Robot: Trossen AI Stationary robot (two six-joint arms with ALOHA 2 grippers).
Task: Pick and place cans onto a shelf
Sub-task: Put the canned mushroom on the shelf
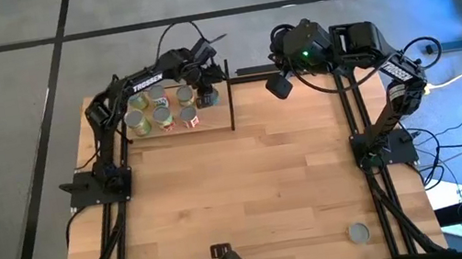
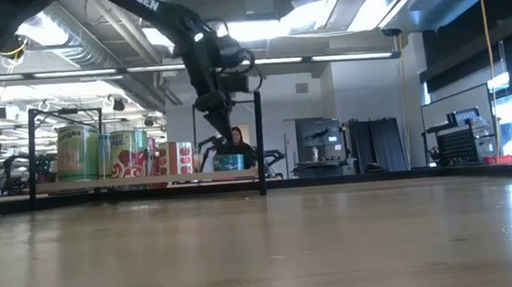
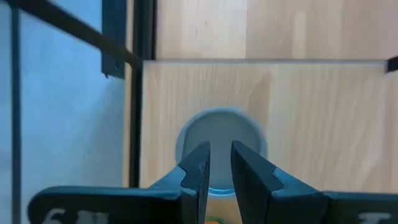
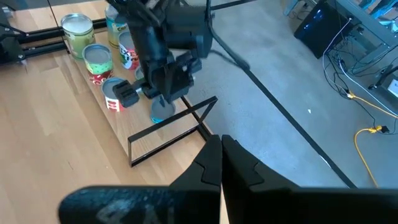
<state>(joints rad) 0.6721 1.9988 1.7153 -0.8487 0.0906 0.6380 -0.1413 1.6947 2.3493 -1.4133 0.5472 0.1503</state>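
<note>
The shelf [image 1: 222, 117] is a light-wood plank in a black rod frame at the table's far left. Several cans [image 1: 162, 119] stand upright on it in two rows, also seen in the low view [image 2: 73, 153]. A teal can [image 2: 230, 162] with a grey top [image 3: 221, 127] stands on the plank's right end. My left gripper [image 3: 221, 158] hangs straight above it [image 2: 217, 105], clear of its top, empty, shut but for a narrow gap. My right gripper [image 4: 221, 146] is shut and empty, held above the table's far right edge [image 1: 280, 86].
One grey-topped can [image 1: 358, 233] stands alone near the table's near right corner. The shelf's black upright rods [image 2: 259, 134] frame the plank's right end beside the teal can. The wide wooden tabletop [image 1: 259, 190] lies between the shelf and the lone can.
</note>
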